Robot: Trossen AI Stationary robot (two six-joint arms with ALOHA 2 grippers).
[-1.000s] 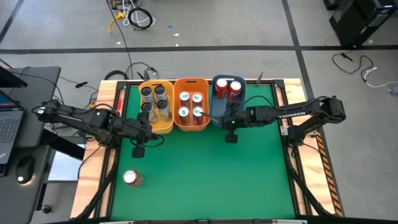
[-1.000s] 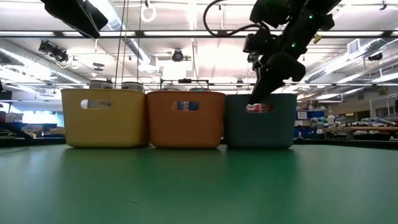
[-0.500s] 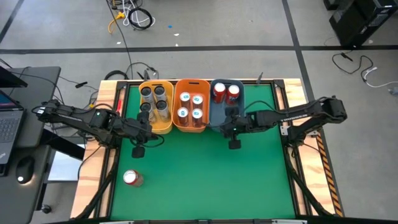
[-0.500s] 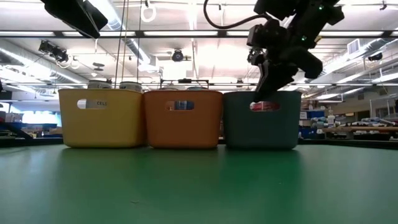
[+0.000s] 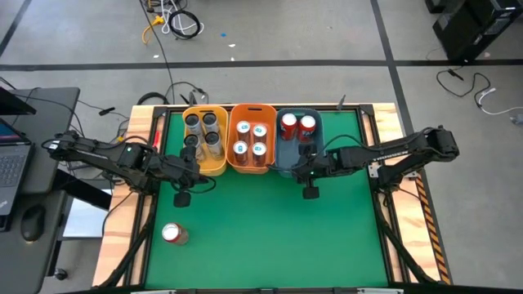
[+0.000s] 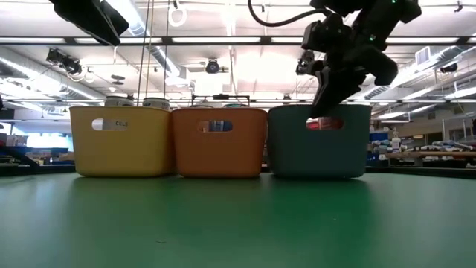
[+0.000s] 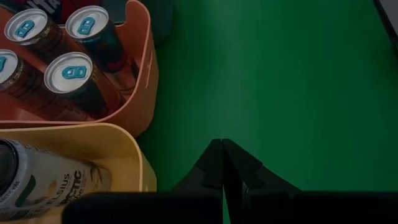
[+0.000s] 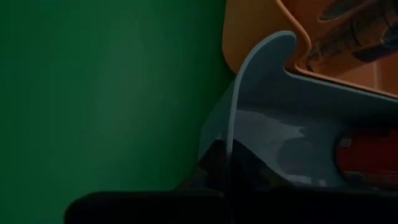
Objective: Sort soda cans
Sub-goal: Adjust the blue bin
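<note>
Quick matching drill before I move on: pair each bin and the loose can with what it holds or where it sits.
Column one:
1. yellow bin
2. orange bin
3. blue bin
4. loose red can

Column two:
A. two red cans
B. bare green mat, near left corner
C. dark grey cans
D. four cans with blue-marked tops

Pairs: 1-C, 2-D, 3-A, 4-B

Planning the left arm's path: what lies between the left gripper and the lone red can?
Only bare green mat, per the high view, between left gripper and red can.
</note>
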